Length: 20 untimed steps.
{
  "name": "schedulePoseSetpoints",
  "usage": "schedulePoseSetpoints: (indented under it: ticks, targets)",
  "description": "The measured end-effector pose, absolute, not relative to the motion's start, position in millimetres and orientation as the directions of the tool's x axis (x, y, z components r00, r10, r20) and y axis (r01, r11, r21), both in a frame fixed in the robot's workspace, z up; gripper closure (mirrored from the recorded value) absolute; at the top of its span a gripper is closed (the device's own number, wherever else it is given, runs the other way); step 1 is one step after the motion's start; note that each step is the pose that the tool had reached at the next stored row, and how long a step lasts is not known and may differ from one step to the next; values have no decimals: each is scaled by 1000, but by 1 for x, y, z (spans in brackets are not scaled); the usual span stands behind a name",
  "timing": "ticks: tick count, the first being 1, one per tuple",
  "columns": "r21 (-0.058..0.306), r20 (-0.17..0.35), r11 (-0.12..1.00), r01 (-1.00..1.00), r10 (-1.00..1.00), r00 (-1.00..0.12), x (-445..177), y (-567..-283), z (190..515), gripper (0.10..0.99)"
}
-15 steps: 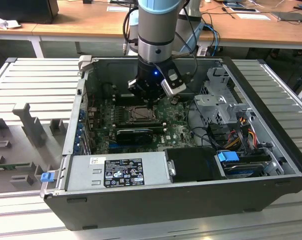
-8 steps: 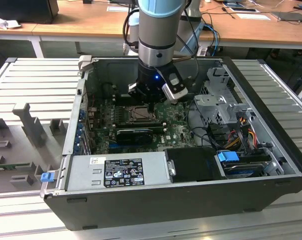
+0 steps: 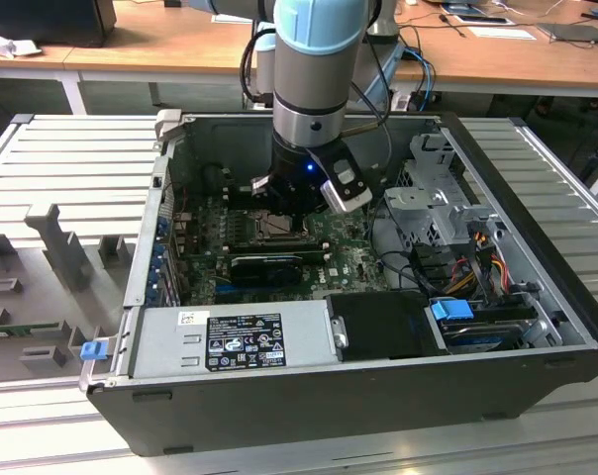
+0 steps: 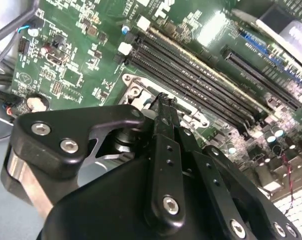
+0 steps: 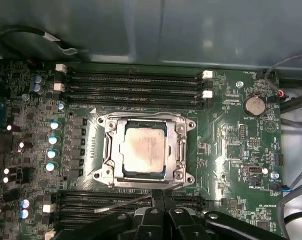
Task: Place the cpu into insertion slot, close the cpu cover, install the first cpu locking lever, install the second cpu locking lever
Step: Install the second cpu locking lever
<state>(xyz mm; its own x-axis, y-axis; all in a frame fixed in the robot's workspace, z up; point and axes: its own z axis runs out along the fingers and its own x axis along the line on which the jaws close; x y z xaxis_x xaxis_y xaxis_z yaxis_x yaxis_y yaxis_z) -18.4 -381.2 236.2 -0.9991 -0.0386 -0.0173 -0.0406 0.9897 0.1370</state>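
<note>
Cpu [image 5: 142, 151] seated under cpu cover [image 5: 182, 150]; claw [image 5: 158, 196] pinched together, empty.

arm [image 3: 314, 89] lowered into open computer case [image 3: 378, 396] | wrist over insertion slot [image 3: 269, 228] | motherboard [image 3: 279, 259] below

Dim case interior; glare on motherboard [image 4: 211, 30]; edges perhaps soft.

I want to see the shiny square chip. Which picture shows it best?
The first wrist view: the cpu faces the camera, seated in its socket with the cpu cover framing it. In the exterior view the socket is small and dim. In the second wrist view the pincer blocks it.
</note>
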Motion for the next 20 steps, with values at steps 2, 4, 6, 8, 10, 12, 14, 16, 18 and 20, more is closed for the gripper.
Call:
schedulePoseSetpoints:
  ticks: [2, 4, 6, 8, 10, 12, 14, 16, 18, 20]
  targets:
    - [142, -17, 989, -43, -41, -999, -21, -384, 236, 980]
    - [153, -18, 987, -44, -42, -999, -27, -384, 236, 980]
    - [161, -18, 986, -45, -42, -999, -32, -385, 236, 980]
    - [161, -18, 986, -45, -43, -999, -35, -385, 235, 980]
    - [161, -18, 986, -46, -43, -999, -41, -386, 235, 980]
    - [161, -18, 986, -46, -44, -999, -44, -387, 235, 980]
    - [161, -18, 986, -46, -43, -999, -46, -388, 234, 980]
    - [163, -18, 986, -46, -43, -999, -48, -389, 234, 980]
    - [166, -19, 985, -46, -43, -999, -52, -389, 234, 980]
    - [167, -19, 985, -46, -43, -999, -53, -389, 231, 980]
